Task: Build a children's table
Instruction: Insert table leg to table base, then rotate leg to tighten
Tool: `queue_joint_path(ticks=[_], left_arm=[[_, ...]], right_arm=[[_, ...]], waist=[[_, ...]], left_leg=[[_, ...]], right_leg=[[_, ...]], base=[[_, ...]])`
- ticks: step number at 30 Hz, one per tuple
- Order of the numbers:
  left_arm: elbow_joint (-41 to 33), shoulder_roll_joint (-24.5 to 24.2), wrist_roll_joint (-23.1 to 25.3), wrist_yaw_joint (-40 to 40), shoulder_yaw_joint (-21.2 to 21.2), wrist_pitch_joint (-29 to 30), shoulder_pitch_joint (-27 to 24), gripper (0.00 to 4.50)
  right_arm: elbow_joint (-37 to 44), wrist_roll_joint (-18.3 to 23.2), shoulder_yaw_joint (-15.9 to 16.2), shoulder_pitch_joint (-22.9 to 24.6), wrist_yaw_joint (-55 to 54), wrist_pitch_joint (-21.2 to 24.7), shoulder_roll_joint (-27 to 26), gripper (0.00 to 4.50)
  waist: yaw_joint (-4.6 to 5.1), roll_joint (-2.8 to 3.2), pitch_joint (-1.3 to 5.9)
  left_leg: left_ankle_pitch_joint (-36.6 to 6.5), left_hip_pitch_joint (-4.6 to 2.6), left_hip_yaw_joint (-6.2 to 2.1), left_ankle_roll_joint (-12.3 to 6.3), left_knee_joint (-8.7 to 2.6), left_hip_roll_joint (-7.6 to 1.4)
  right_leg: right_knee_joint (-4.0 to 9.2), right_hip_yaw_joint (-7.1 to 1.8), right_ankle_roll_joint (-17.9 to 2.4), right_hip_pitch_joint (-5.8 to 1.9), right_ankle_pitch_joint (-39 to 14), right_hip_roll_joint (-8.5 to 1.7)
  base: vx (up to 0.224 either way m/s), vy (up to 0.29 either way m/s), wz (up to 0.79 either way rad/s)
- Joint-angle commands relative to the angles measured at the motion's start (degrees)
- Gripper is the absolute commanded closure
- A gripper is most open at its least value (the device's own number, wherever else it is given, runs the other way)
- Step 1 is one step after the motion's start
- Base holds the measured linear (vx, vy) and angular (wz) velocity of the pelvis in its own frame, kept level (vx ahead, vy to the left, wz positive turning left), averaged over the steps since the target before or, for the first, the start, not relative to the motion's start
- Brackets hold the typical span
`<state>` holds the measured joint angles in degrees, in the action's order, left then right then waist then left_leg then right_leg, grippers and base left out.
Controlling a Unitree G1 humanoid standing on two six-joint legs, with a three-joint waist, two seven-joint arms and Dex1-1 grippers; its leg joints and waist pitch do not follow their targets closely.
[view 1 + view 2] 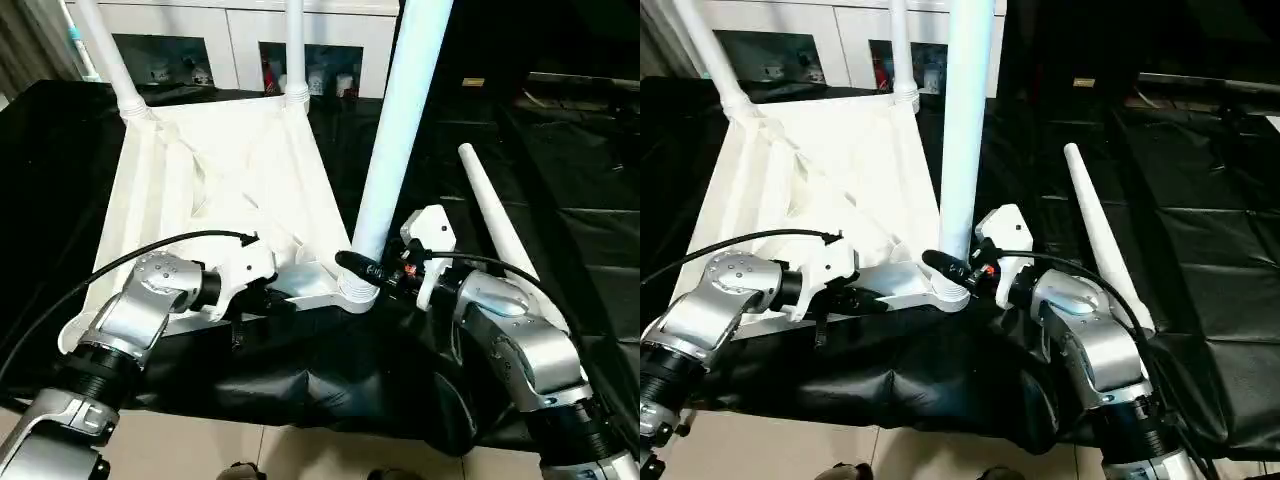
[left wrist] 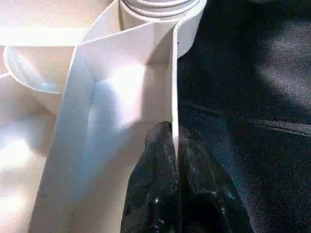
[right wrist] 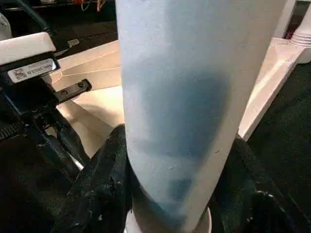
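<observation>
The white tabletop (image 1: 230, 170) lies upside down on black cloth, its ribbed underside facing up. Two white legs (image 1: 110, 55) (image 1: 295, 45) stand in its far corner sockets. A third leg (image 1: 400, 130) stands nearly upright in the near right socket (image 1: 357, 293). My right gripper (image 1: 365, 270) is shut on it just above the socket, with one black finger (image 3: 104, 174) on each side of the tube. My left gripper (image 2: 174, 133) is shut on the thin rim wall of the tabletop (image 2: 146, 97) close to that same socket. A fourth leg (image 1: 497, 225) lies loose on the cloth to the right.
A white cabinet (image 1: 240, 40) with dark glass doors stands behind the work surface. Black cloth (image 1: 560, 180) covers the surface and hangs over its near edge, with pale floor (image 1: 250, 450) below. My left arm's cable (image 1: 150, 250) arcs over the tabletop's near edge.
</observation>
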<state>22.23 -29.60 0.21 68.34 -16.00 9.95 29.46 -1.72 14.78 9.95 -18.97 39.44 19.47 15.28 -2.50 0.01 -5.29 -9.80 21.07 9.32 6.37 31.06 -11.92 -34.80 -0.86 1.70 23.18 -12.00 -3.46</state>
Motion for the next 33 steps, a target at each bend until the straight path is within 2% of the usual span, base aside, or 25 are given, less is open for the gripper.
queue_joint_path(ticks=[1, 3, 4, 5, 6, 7, 9, 10, 11, 13, 14, 15, 16, 19, 20, 21, 22, 23, 25, 26, 28, 29, 30, 31, 33], left_arm=[[1.45, 0.44, 0.0, -2.71, 1.14, 0.09, -1.31, 4.5], [1.08, 0.27, 0.06, -2.77, 1.13, 0.38, -1.53, 4.5], [-0.25, 0.3, -0.39, -1.87, 0.79, 1.5, -1.76, 4.5], [-0.25, 0.3, -0.39, -1.87, 0.79, 1.5, -1.76, 4.5], [-1.03, 0.54, -0.7, -1.17, 0.46, 2.07, -1.51, 4.5], [-1.04, 0.74, -0.61, -0.63, -0.04, 1.88, -0.98, 4.5], [-0.24, 1.11, -0.34, -0.18, -0.64, 1.15, -0.16, 4.5], [0.9, 1.48, -0.24, 0.2, -1.03, 0.56, 0.53, 4.5], [2.17, 1.67, -0.02, 0.69, -1.46, -0.18, 1.11, 4.5], [4.32, 1.82, 0.71, 0.4, -1.72, -1.29, 2.13, 4.5], [4.84, 2.0, 0.64, 0.15, -1.45, -1.19, 2.45, 4.5], [5.06, 2.14, 0.52, -0.02, -1.21, -1.01, 2.62, 4.5], [5.05, 2.22, 0.58, -0.42, -1.01, -0.78, 2.75, 4.5], [4.11, 1.97, 0.24, -0.3, -0.79, -0.09, 2.33, 4.5], [3.93, 1.88, 0.19, -0.21, -0.79, -0.04, 2.21, 4.5], [3.7, 1.74, 0.11, 0.04, -0.8, -0.04, 2.02, 4.5], [3.49, 1.56, 0.01, 0.36, -0.76, -0.59, 1.78, 4.5], [3.49, 1.56, 0.01, 0.36, -0.76, -0.59, 1.78, 4.5], [2.81, 1.07, -0.75, 1.61, -0.43, -1.58, 1.25, 4.5], [2.54, 0.87, -1.19, 2.16, -0.23, -1.73, 1.12, 4.5], [1.67, 0.34, -2.2, 3.54, 0.14, -1.59, 0.82, 4.5], [1.67, 0.34, -2.2, 3.54, 0.14, -1.59, 0.82, 4.5], [1.13, -0.09, -2.44, 4.12, 0.19, -1.45, 0.65, 4.5], [0.78, -0.38, -2.59, 4.42, 0.27, -1.32, 0.55, 4.5], [0.55, -0.69, -2.67, 4.7, 0.36, -1.21, 0.52, 4.5]], right_arm=[[-6.6, -1.27, 4.78, 3.05, 1.36, 3.4, -0.64, 2.65], [-6.95, -1.48, 4.85, 2.76, 1.5, 3.3, -0.46, 2.65], [-7.37, -1.62, 4.68, 2.11, 2.36, 3.21, 0.43, 2.65], [-7.37, -1.62, 4.68, 2.11, 2.36, 3.21, 0.43, 2.65], [-7.0, -1.3, 4.3, 1.74, 3.13, 3.42, 1.13, 2.65], [-6.92, -1.22, 3.72, 1.32, 3.22, 3.39, 1.52, 2.65], [-6.83, -1.41, 3.46, 1.01, 3.6, 2.9, 2.08, 2.65], [-7.13, -2.03, 3.39, 0.87, 3.59, 2.17, 2.4, 2.65], [-7.45, -2.5, 3.3, 0.85, 3.38, 1.71, 2.54, 2.65], [-7.63, -2.88, 3.18, 0.99, 3.3, 1.35, 2.45, 2.65], [-7.66, -3.04, 3.17, 1.11, 3.21, 1.25, 2.34, 2.65], [-7.69, -3.17, 3.19, 1.19, 3.17, 1.17, 2.26, 2.65], [-7.69, -3.26, 3.4, 1.21, 3.46, 1.13, 2.3, 2.65], [-8.35, -3.47, 4.19, 0.66, 4.65, 0.9, 2.56, 2.65], [-8.51, -3.5, 4.32, 0.53, 4.9, 0.82, 2.65, 2.65], [-8.84, -3.53, 4.55, 0.26, 5.37, 0.6, 2.85, 2.65], [-9.46, -3.37, 4.76, -0.25, 6.32, 0.38, 3.11, 2.65], [-9.46, -3.37, 4.76, -0.25, 6.32, 0.38, 3.11, 2.65], [-10.56, -2.86, 5.1, -1.39, 9.31, -0.28, 4.14, 2.65], [-10.85, -2.55, 5.14, -1.85, 10.59, -0.35, 4.58, 2.65], [-11.5, -2.22, 5.18, -2.64, 12.92, -0.73, 5.3, 2.65], [-11.5, -2.22, 5.18, -2.64, 12.92, -0.73, 5.3, 2.65], [-12.01, -2.16, 5.26, -3.08, 14.16, -1.04, 5.66, 2.65], [-12.59, -2.27, 5.35, -3.46, 15.03, -1.43, 5.95, 2.65], [-13.35, -2.38, 5.45, -3.92, 15.98, -1.85, 6.21, 2.65]], waist=[[0.13, -0.02, 1.22], [0.21, -0.2, 1.29], [0.33, 0.57, 1.31], [0.33, 0.57, 1.31], [0.33, 1.54, 1.28], [0.53, 1.07, 1.38], [0.86, 2.24, 1.44], [0.7, 2.63, 1.02], [0.71, 2.65, 0.87], [0.66, 2.8, 0.96], [0.59, 2.66, 0.55], [0.55, 2.84, 0.56], [0.44, 2.27, 0.21], [0.48, 2.42, -0.23], [0.67, 1.25, -0.33], [0.58, 1.86, -0.53], [0.78, 1.26, -0.62], [0.67, 1.6, -0.6], [0.83, 0.46, -0.76], [0.78, 0.78, -0.88], [0.77, 0.53, -0.86], [0.82, -0.42, -0.66], [0.67, -0.02, -0.7], [0.67, -0.01, -0.73], [0.63, -0.45, -0.51]], left_leg=[[-20.91, -0.22, 0.28, 1.17, -4.31, -0.45], [-20.98, -0.16, 0.18, 1.23, -4.42, -0.47], [-21.36, -0.38, 0.18, 1.38, -4.44, -0.5], [-21.36, -0.38, 0.18, 1.38, -4.44, -0.5], [-20.29, -0.34, 0.1, 1.71, -4.58, -0.6], [-20.35, -0.49, 0.36, 1.65, -4.46, -0.61], [-18.72, -0.53, 0.63, 2.04, -4.12, -0.32], [-19.18, -0.41, 0.56, 2.17, -4.3, -0.17], [-19.39, -0.47, 0.56, 2.16, -4.3, -0.21], [-17.58, -0.28, 0.71, 1.54, -4.14, -0.1], [-17.57, -0.23, 0.75, 1.3, -4.2, -0.09], [-17.8, -0.41, 0.74, 1.35, -4.25, -0.26], [-18.24, -0.24, 0.7, 1.13, -4.37, -0.27], [-20.65, -0.42, 0.54, 1.14, -4.74, -0.52], [-20.91, -0.27, 0.61, 0.9, -4.75, -0.51], [-21.93, -0.32, 0.37, 1.0, -4.96, -0.52], [-22.14, -0.34, 0.34, 0.8, -5.02, -0.67], [-22.09, -0.33, 0.22, 0.84, -5.05, -0.7], [-22.45, -0.17, 0.21, 0.55, -5.16, -0.76], [-22.17, -0.24, 0.15, 0.32, -5.25, -0.85], [-20.55, -0.14, 0.3, 0.05, -5.21, -0.84], [-19.67, -0.06, 0.45, -0.33, -5.12, -0.82], [-17.7, -0.03, 0.53, -0.62, -5.1, -0.85], [-17.29, -0.06, 0.63, -0.79, -5.02, -0.87], [-14.18, -0.03, 0.94, -1.38, -4.67, -0.78]], right_leg=[[6.44, -1.45, -5.08, -0.19, -27.94, -2.56], [6.49, -1.46, -4.54, -0.26, -28.88, -2.57], [6.52, -1.47, -4.66, -0.12, -28.62, -2.51], [6.52, -1.47, -4.66, -0.12, -28.62, -2.51], [6.16, -1.41, -5.58, -0.28, -24.98, -2.42], [6.41, -1.34, -5.99, -0.23, -23.52, -2.22], [6.09, -0.98, -8.48, -0.92, -14.0, -1.73], [5.91, -0.9, -9.18, -0.98, -14.03, -1.67], [5.89, -0.99, -9.25, -0.84, -14.54, -1.79], [5.82, -1.05, -9.67, -1.15, -13.72, -1.91], [5.93, -1.1, -9.42, -0.96, -14.82, -1.91], [6.01, -1.15, -9.45, -0.92, -15.63, -2.1], [6.09, -1.19, -9.01, -0.85, -17.78, -2.16], [6.62, -1.29, -7.79, -0.4, -23.3, -2.4], [6.79, -1.31, -7.33, -0.38, -24.42, -2.34], [6.81, -1.33, -6.61, -0.16, -27.41, -2.53], [7.05, -1.4, -6.02, 0.02, -28.52, -2.59], [6.9, -1.42, -5.98, 0.02, -28.57, -2.68], [7.04, -1.38, -5.54, 0.07, -29.58, -2.68], [7.03, -1.45, -5.37, 0.2, -29.87, -2.84], [6.98, -1.43, -5.74, 0.03, -27.57, -2.79], [6.95, -1.4, -5.86, -0.15, -26.72, -2.72], [6.7, -1.41, -6.37, -0.21, -24.12, -2.69], [6.62, -1.4, -6.7, -0.15, -23.08, -2.67], [6.21, -1.29, -8.14, -0.58, -18.08, -2.52]], base=[[0.0, 0.0, 0.0], [0.0, 0.0, 0.0], [0.0, 0.0, 0.0], [0.0, 0.0, 0.0], [0.0, 0.0, 0.0], [0.0, 0.0, 0.0], [0.0, 0.0, 0.0], [0.0, 0.0, 0.0], [0.0, 0.0, 0.0], [0.0, 0.0, 0.0], [0.0, 0.0, 0.0], [0.0, 0.0, 0.0], [0.0, 0.0, 0.0], [0.0, 0.0, 0.0], [0.0, 0.0, 0.0], [0.0, 0.0, 0.0], [0.0, 0.0, 0.0], [0.0, 0.0, 0.0], [0.0, 0.0, 0.0], [0.0, 0.0, 0.0], [0.0, 0.0, 0.0], [0.0, 0.0, 0.0], [0.0, 0.0, 0.0], [0.0, 0.0, 0.0], [0.0, 0.0, 0.0]])
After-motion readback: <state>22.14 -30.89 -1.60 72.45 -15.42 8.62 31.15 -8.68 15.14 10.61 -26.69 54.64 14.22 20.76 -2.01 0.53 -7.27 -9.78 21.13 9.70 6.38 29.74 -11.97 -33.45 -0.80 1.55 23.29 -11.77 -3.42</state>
